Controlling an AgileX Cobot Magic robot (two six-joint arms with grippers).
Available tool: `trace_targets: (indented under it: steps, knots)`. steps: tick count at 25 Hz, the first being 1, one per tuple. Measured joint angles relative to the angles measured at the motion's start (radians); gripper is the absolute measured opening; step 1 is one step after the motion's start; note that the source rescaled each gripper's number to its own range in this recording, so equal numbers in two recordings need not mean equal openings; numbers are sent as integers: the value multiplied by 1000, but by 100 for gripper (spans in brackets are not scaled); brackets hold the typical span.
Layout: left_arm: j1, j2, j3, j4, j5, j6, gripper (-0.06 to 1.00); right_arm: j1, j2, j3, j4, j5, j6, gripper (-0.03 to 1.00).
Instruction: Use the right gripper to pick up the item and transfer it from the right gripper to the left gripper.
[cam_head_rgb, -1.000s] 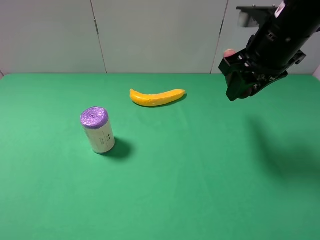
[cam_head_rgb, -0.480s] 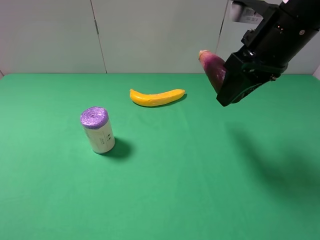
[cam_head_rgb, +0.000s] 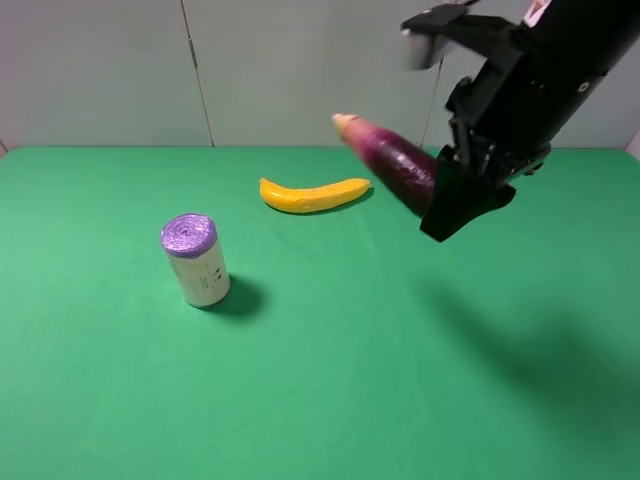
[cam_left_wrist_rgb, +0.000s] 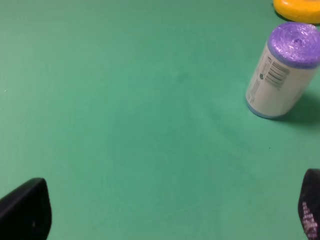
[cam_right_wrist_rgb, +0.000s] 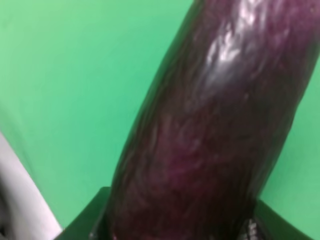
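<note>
- My right gripper (cam_head_rgb: 452, 205) is in the upper right of the high view, raised above the green table (cam_head_rgb: 330, 400), and it is clamped on the eggplant (cam_head_rgb: 388, 160).
- The eggplant is held by its thick end. The rest sticks out of my jaws toward the upper middle of the frame, tilted, with the pale stem tip highest and furthest left.
- It touches nothing but my fingers and hangs clear of the table, its shadow lying on the cloth at lower right.
- From my right wrist, the glossy dark purple skin of the eggplant (cam_right_wrist_rgb: 215, 125) fills most of the view, with my black fingers (cam_right_wrist_rgb: 82, 225) pressed against it on either side.
- My left gripper (cam_left_wrist_rgb: 167, 215) does not show in the high view. Its own camera shows the two black fingertips (cam_left_wrist_rgb: 25, 212) spread wide with only green cloth between them, so that hand is wide and holds nothing.
- The yellow banana (cam_head_rgb: 313, 194) lies on the table at upper centre, just left of and below the eggplant's tip, apart from it.
- The purple-topped roll (cam_head_rgb: 195, 260) stands upright at centre left, well apart from the banana and from my right gripper.
- My left wrist camera also sees the roll (cam_left_wrist_rgb: 280, 70), with an edge of the banana (cam_left_wrist_rgb: 297, 10) beyond it.
</note>
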Motion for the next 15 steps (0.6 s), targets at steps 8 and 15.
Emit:
trace_targets:
  steps: [8,15]
  knots:
    - [0,0,0,-68,0,14,99,231,0,0,-174,-3,-119,1]
    - [0,143,-41,-249,10,221,98,326,0,0,-180,-42,-285,1]
